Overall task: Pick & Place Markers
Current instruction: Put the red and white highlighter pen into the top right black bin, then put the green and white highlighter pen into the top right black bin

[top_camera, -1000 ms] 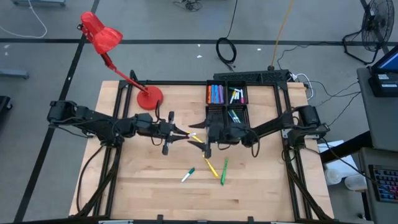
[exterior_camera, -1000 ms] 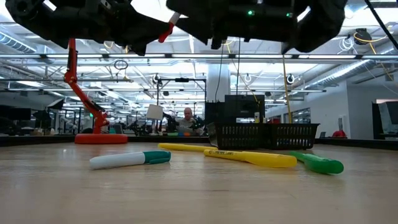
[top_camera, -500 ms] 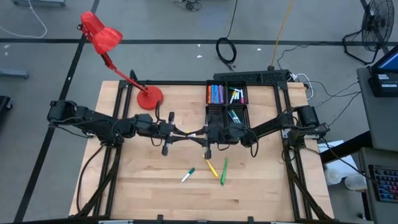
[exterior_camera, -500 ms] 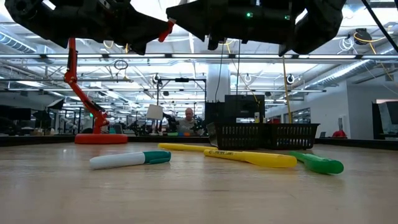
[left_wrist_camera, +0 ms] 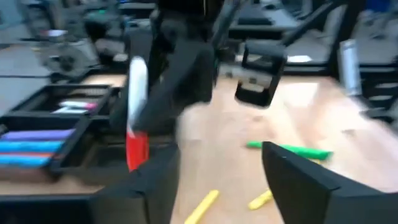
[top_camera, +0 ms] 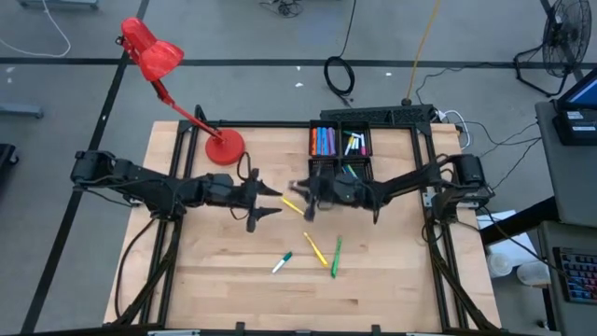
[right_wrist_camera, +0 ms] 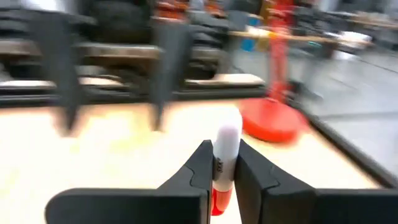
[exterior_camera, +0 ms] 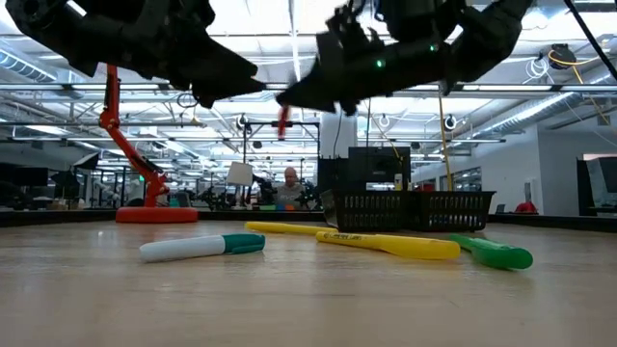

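Observation:
My right gripper (top_camera: 300, 189) hangs above the table's middle, shut on a white marker with a red end (right_wrist_camera: 225, 158). My left gripper (top_camera: 269, 200) stands open just to its left, its fingers (left_wrist_camera: 298, 180) clear of that marker (left_wrist_camera: 135, 112). A yellow marker (top_camera: 293, 206) lies flat on the wood below the grippers. A white-and-green marker (top_camera: 282, 262), a second yellow one (top_camera: 317, 250) and a green one (top_camera: 335, 256) lie nearer the front edge. Several markers lie in the black tray (top_camera: 338, 159). My right gripper pinches the marker between its two fingers (right_wrist_camera: 200, 171), around its middle (right_wrist_camera: 221, 171) where the white barrel meets the red end. The fingers come level from the table's right and lie across it. The marker is lifted clear, roughly upright, its red end (exterior_camera: 282, 123) hanging lowest.
A red desk lamp has its round base (top_camera: 224, 147) at the far left of the table. The black tray stands at the far edge, right of centre. Bare wood lies on both sides of the loose markers in front.
My right gripper has shut on the white-and-red marker, which my left gripper was holding out. My left gripper has then opened and let go. My right gripper has turned and drawn slightly toward the far edge, so the marker now stands roughly upright.

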{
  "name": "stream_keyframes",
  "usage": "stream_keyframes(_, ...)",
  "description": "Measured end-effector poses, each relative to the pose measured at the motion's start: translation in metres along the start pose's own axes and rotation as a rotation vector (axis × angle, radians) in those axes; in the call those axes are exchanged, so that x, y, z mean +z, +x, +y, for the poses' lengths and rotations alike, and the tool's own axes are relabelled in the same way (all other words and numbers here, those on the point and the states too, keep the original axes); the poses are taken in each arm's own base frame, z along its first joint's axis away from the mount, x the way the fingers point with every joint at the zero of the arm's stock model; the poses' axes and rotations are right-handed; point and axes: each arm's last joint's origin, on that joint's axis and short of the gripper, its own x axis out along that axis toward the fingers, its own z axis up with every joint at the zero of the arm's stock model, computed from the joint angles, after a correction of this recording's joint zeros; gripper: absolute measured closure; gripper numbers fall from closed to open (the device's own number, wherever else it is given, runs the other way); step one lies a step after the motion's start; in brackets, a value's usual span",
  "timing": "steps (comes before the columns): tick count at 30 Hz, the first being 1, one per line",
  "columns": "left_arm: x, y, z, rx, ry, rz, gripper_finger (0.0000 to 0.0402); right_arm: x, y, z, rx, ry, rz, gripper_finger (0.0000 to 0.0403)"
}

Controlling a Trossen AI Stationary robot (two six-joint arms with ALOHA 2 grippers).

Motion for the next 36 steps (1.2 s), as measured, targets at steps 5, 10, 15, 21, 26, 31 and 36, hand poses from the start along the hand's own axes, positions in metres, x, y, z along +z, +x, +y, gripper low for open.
stream_keyframes(5,-0.003,0.0,0.002,0.055,0.006,0.03,0.0129,-0.017,-0.02,-0.036,-0.197,0.019,0.069,0.0377)
stream_keyframes(10,-0.003,0.0,0.002,0.064,0.003,0.033,0.011,-0.042,-0.058,-0.081,-0.449,0.098,0.053,0.0377)
stream_keyframes(15,-0.003,0.0,0.002,0.064,0.003,0.025,0.0108,-0.059,-0.094,-0.117,-0.616,0.139,-0.01,0.0377)
stream_keyframes(21,-0.002,0.0,0.004,0.091,0.006,0.018,0.0108,-0.076,-0.111,-0.137,-0.67,0.159,0.056,0.0377)
stream_keyframes(26,-0.001,0.0,0.005,0.096,0.003,0.013,0.0108,-0.083,-0.114,-0.145,-0.686,0.162,0.12,0.0377)
stream_keyframes(31,-0.001,0.0,0.005,0.096,-0.007,0.012,0.0108,-0.086,-0.116,-0.15,-0.715,0.166,0.138,0.0354)
stream_keyframes(36,-0.001,0.0,0.005,0.096,-0.008,0.014,0.0108,-0.086,-0.117,-0.152,-0.727,0.224,0.12,0.0277)
